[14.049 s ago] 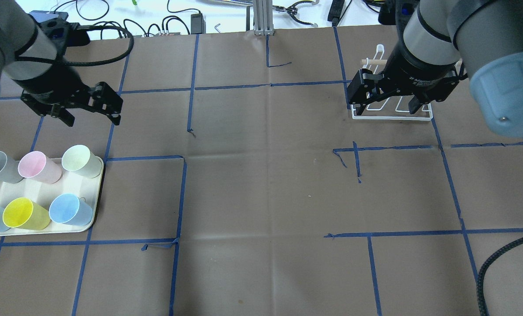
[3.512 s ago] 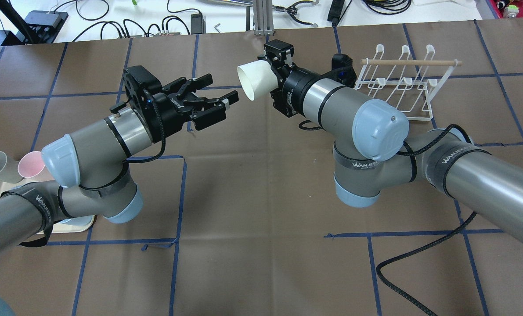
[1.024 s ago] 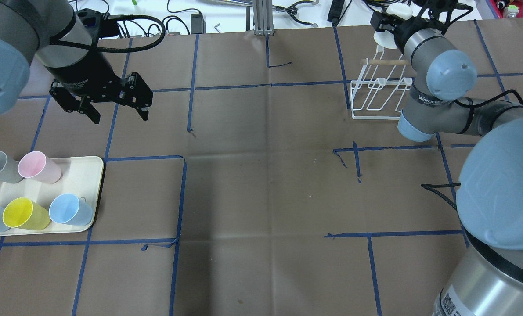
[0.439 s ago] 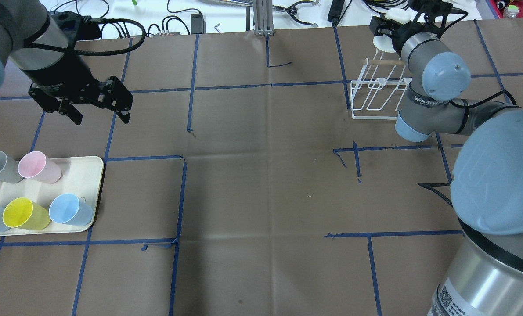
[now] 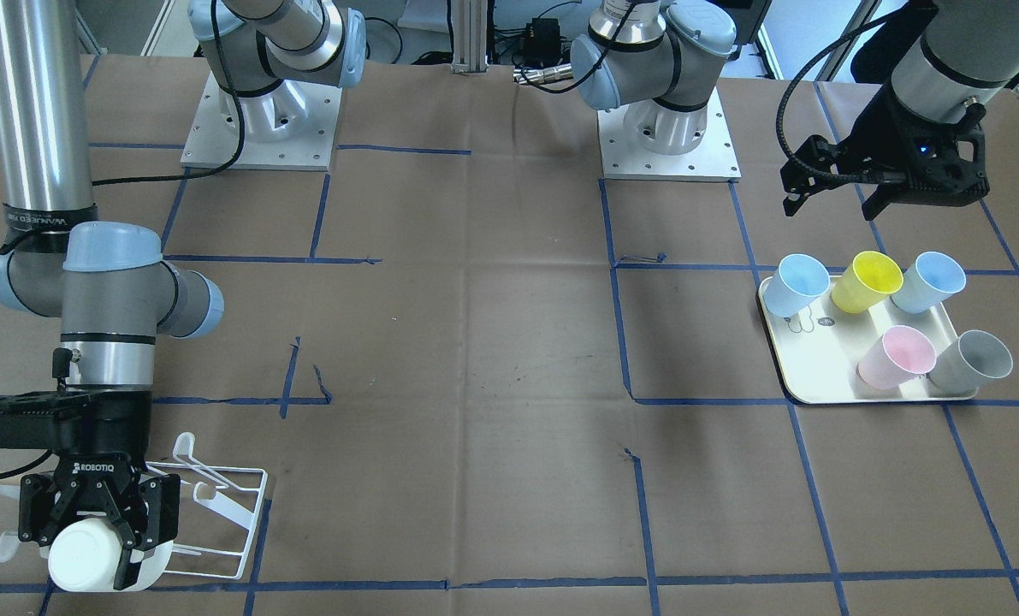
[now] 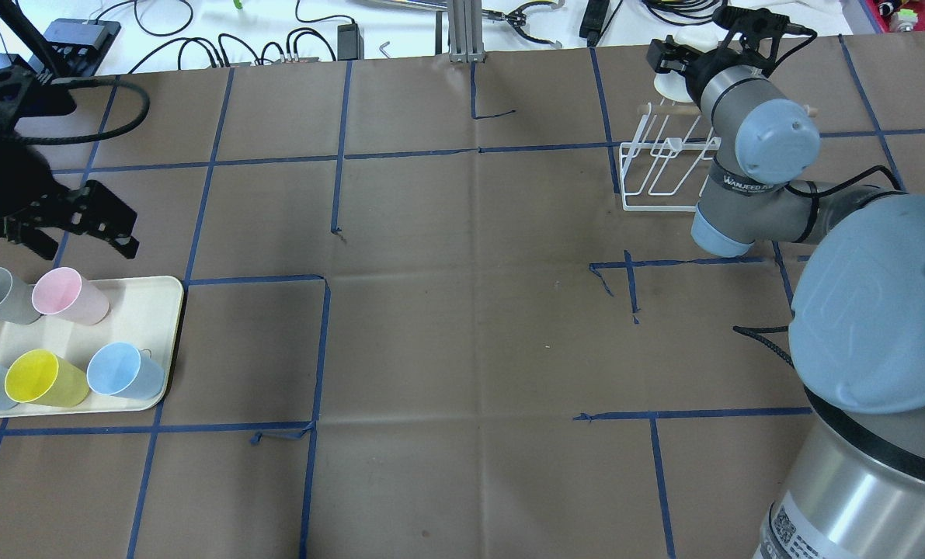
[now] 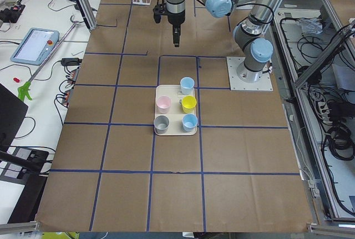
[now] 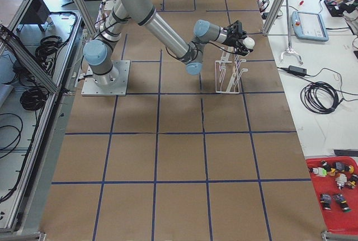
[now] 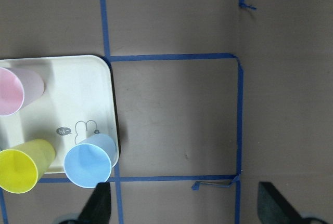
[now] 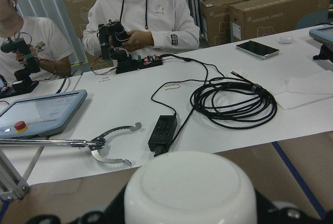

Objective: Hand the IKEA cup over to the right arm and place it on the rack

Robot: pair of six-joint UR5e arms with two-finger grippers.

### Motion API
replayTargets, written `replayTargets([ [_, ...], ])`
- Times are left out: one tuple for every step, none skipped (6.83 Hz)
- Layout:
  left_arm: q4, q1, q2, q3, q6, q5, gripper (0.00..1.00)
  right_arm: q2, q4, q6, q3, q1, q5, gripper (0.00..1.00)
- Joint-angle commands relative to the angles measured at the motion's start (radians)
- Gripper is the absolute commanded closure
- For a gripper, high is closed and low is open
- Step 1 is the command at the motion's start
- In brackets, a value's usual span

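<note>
White cup (image 5: pixel 81 558), base outward, is clamped in my right hand (image 5: pixel 90 546), the rack (image 6: pixel 656 208) near, below it; my left hand (image 5: pixel 834 199) hangs spread wide.

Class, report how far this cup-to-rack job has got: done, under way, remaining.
Done: the handover, since the white cup is in the right gripper while the left gripper hangs open by the tray. Under way: the cup is held at the rack. Remaining: seat it on a prong and let go.
</note>
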Motion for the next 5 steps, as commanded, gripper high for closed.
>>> replayTargets([
  [0.042, 0.123, 0.056, -0.119, 0.135, 0.029, 0.01, 0.0, 0.005, -0.031, 0.012, 0.009, -0.049, 0.37],
  [0.089, 0.152, 0.055, -0.154, 0.164, 0.074, 0.01, 0.0, 0.005, -0.059, 0.01, 0.009, -0.057, 0.01],
  [0.109, 0.168, 0.055, -0.183, 0.167, 0.068, 0.01, 0.0, 0.006, -0.059, 0.01, 0.009, -0.057, 0.0],
  [0.141, 0.166, 0.052, -0.218, 0.164, 0.062, 0.02, -0.004, 0.008, -0.058, 0.009, 0.018, -0.057, 0.0],
  [0.219, 0.166, 0.032, -0.267, 0.161, 0.06, 0.02, -0.008, 0.009, -0.058, 0.007, 0.035, -0.057, 0.0],
])
